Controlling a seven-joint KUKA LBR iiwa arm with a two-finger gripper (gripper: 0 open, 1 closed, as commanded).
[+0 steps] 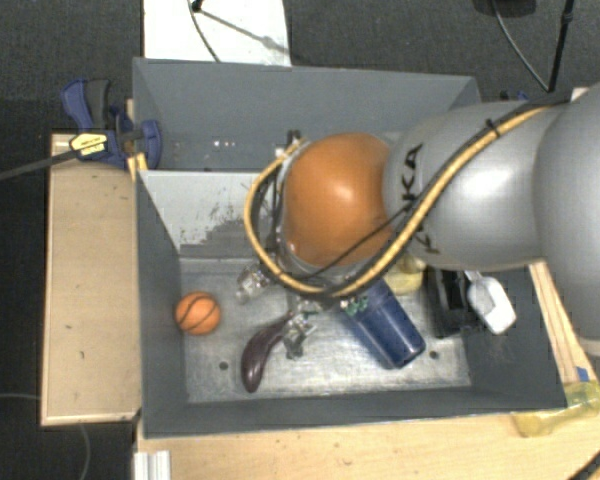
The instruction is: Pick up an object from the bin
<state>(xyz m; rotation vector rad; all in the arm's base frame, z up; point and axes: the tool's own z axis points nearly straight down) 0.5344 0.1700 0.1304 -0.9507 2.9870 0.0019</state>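
My gripper (274,310) reaches down near the middle of the bin floor, under the arm's orange cover. Its two metal fingertips (248,284) stand apart, so it is open with nothing between them. A dark purple, aubergine-shaped thing (257,355) lies just in front, and its upper end almost touches the nearer fingertip. A small orange basketball (198,313) rests to the left, near the bin's left wall. A dark blue cylinder (388,326) lies tilted on the floor to the right of the gripper.
At the bin's right end lie a black block (446,306), a white piece (491,304) and a pale yellow thing (406,280), partly under the arm. The arm's big grey body covers the back right of the bin.
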